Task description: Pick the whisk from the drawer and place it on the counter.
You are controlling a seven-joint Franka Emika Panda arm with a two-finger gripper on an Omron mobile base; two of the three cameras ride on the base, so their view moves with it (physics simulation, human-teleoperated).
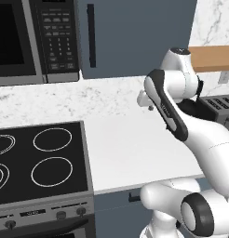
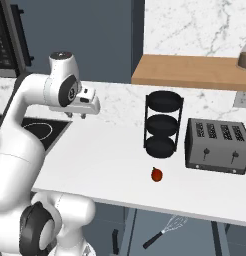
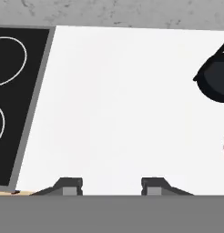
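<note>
The whisk (image 2: pixel 165 231), black handle and silvery wire head, lies in the pulled-out drawer (image 2: pixel 200 236) below the counter's front edge. The drawer's blue-grey front (image 1: pixel 115 205) carries a small dark handle (image 1: pixel 133 197). My gripper (image 2: pixel 76 115) hangs above the white counter (image 2: pixel 105 155) near the stove side, well left of and higher than the whisk. In the hand view the gripper (image 3: pixel 112 186) is open, its fingertips (image 3: pixel 70 185) wide apart with nothing between them, looking down on the bare counter (image 3: pixel 123 113). In the left base view the gripper (image 1: pixel 150 107) sits over the counter (image 1: pixel 125 148).
A black stovetop (image 1: pixel 42 158) borders the counter on the left. A black three-tier rack (image 2: pixel 163 125), a small red fruit (image 2: pixel 156 174) and a toaster (image 2: pixel 217 146) stand to the right. A wooden shelf (image 2: pixel 190 70) hangs above them.
</note>
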